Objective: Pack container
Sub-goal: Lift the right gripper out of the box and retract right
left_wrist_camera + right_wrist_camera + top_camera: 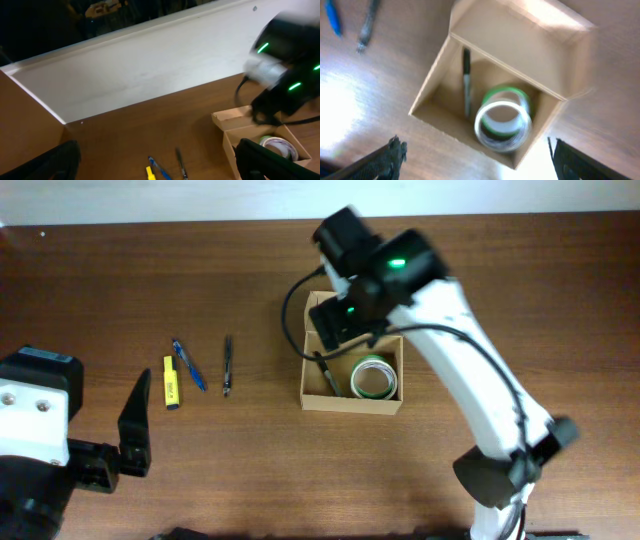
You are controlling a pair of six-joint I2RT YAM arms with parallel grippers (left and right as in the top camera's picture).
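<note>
Tan-brown rectangular cardboard container (350, 402) sat directly below the right gripper (474, 145), whose two black fingers were spread wide with nothing between them; the sound way through this step, I judged, was to rise straight up, clear of the walls and the open lid flap (520, 42), before heading for the loose pens. Inside the box lay a slim black pen (466, 80), a green tape roll (510, 91) and a white tape roll (479, 127); well apart on the brown wooden table (150, 280), a dark pen (227, 366), a blue pen (188, 365) and a yellow highlighter (171, 383) lay nearer the left gripper (157, 160), itself wide open and empty.
</note>
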